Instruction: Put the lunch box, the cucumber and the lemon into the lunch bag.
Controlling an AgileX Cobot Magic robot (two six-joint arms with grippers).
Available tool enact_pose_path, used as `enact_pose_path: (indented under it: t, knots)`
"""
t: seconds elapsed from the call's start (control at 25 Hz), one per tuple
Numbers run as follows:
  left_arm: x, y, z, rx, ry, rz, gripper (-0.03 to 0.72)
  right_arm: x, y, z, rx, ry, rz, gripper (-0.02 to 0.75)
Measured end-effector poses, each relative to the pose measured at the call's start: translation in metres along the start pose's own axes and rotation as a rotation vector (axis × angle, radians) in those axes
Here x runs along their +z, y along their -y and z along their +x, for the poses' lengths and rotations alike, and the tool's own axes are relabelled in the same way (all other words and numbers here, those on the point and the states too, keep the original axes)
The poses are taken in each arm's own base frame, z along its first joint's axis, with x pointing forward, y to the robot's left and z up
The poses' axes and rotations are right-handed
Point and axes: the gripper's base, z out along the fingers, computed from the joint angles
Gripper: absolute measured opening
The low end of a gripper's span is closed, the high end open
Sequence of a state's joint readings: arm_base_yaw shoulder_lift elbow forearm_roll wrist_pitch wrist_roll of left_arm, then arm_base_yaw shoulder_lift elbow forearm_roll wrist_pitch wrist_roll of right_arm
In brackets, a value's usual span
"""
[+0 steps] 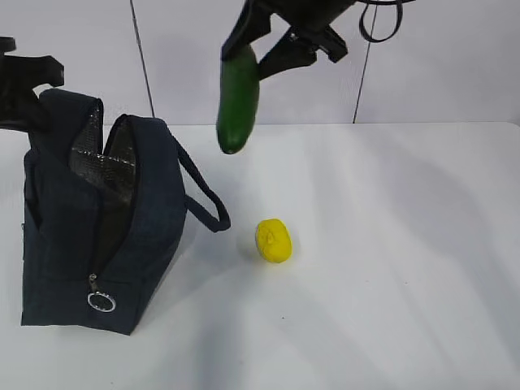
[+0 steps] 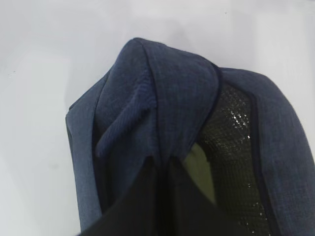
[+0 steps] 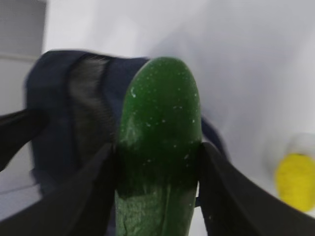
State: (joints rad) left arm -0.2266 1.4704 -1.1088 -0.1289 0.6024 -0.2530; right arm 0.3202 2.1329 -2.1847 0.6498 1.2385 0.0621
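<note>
lunch bag (image 1: 122, 236) left, lemon (image 1: 275, 240) to its right — cucumber (image 1: 238, 99) above between them

the lunch bag (image 1: 122, 236) is a boxy dark navy fabric bag standing upright at the left of the white table, its top unzipped and gaping so the dark mesh-like lining shows. a silver ring pull (image 1: 101, 302) hangs low on its front edge, and a loop handle (image 1: 203, 199) droops off its right side. inside the opening, a pale green patch, likely the lunch box (image 2: 199, 164), shows. the cucumber (image 1: 238, 99) is dark green and smooth, hanging nearly upright in the air, right of the bag's opening and above it. the lemon (image 1: 275, 240) is small, bright yellow and dimpled, lying on the table right of the bag and apart from it.
</note>
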Motion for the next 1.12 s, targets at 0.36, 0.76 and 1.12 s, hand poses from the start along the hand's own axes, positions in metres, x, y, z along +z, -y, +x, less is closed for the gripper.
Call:
enact_pose_path:
  t: [0.36, 0.76, 1.12]
  knots:
    - [0.0, 0.006, 0.001, -0.023, 0.004, 0.033, -0.006, 0.032, -0.058, 0.029, -0.166, -0.093, -0.106, 0.397]
    - [0.0, 0.01, 0.002, -0.045, 0.001, 0.057, -0.006, 0.062, -0.076, 0.04, -0.244, -0.103, -0.131, 0.397]
    - [0.0, 0.012, 0.002, -0.066, -0.004, 0.072, -0.006, 0.102, -0.055, 0.035, -0.228, -0.09, -0.133, 0.406]
